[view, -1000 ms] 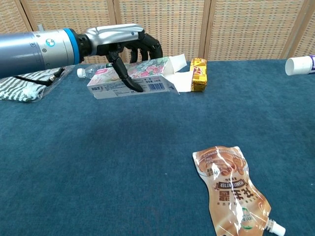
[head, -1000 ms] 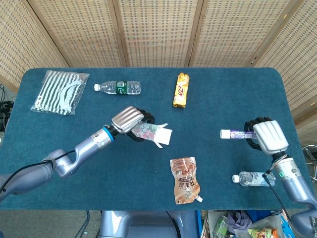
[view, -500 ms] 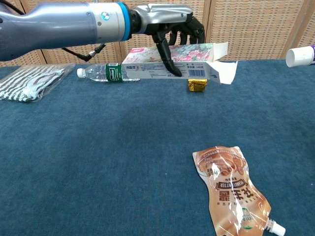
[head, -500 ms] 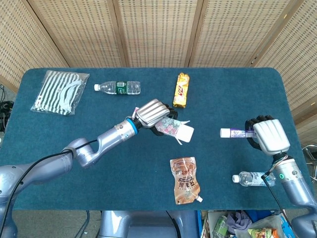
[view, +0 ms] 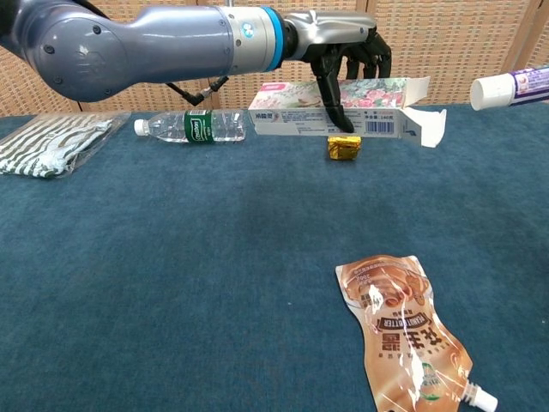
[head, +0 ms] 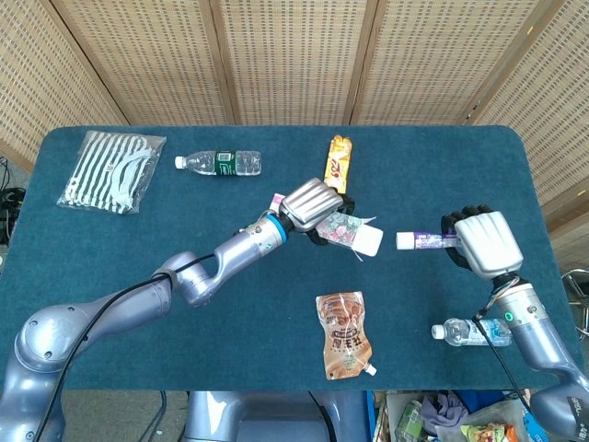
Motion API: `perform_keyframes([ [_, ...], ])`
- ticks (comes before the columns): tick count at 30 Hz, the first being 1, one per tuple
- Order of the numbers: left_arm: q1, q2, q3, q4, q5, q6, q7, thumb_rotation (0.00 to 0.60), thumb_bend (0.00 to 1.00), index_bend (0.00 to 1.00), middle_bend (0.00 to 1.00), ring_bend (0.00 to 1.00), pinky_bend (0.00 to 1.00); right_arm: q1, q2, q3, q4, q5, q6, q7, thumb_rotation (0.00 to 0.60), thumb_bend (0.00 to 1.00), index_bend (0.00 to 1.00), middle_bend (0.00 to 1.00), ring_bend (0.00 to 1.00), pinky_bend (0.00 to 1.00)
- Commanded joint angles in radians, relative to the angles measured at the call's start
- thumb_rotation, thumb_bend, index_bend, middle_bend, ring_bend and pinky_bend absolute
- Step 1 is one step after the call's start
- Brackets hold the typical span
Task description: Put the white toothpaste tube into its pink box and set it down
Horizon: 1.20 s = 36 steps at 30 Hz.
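My left hand (head: pixel 311 204) (view: pixel 341 43) grips the pink floral toothpaste box (head: pixel 348 233) (view: pixel 343 106) and holds it level above the table's middle, its open flap end (view: pixel 426 125) pointing right. My right hand (head: pixel 480 243) holds the white toothpaste tube (head: pixel 423 240) (view: pixel 508 86) in the air, its white cap aimed left at the box's open end. A short gap separates cap and flap. In the chest view only the tube's cap end shows, at the right edge; the right hand itself is out of that frame.
On the blue table lie a brown peanut butter pouch (head: pixel 345 335) (view: pixel 405 327), a yellow snack bar (head: pixel 337 168) (view: pixel 344 147), a green-label water bottle (head: pixel 219 163) (view: pixel 194 126), a striped bag (head: pixel 111 171) (view: pixel 51 144) and a small bottle (head: pixel 467 331) under my right forearm.
My left arm has carried the box further right and up, towards the tube. My right hand has shifted the tube left, closing the gap between cap and box.
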Motion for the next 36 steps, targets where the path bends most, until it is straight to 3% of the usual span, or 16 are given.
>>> perform_keyframes([
  [1, -0.014, -0.014, -0.005, 0.016, -0.014, -0.009, 0.011, 0.6, 0.11, 0.5, 0.49, 0.44, 0.51, 0.01, -0.01, 0.005, -0.005, 0.01, -0.008, -0.016, 0.6, 0.63, 0.58, 0.58, 0.43, 0.44],
  [20, -0.053, -0.046, -0.03, 0.014, -0.11, -0.02, 0.085, 0.6, 0.11, 0.5, 0.49, 0.44, 0.51, 0.039, -0.05, 0.022, -0.05, 0.077, -0.001, -0.136, 0.6, 0.63, 0.58, 0.58, 0.44, 0.47],
  [36, -0.063, -0.044, -0.046, -0.011, -0.183, -0.019, 0.13, 0.6, 0.13, 0.51, 0.49, 0.44, 0.51, 0.08, -0.084, 0.028, -0.121, 0.163, 0.002, -0.309, 0.6, 0.64, 0.58, 0.59, 0.44, 0.49],
])
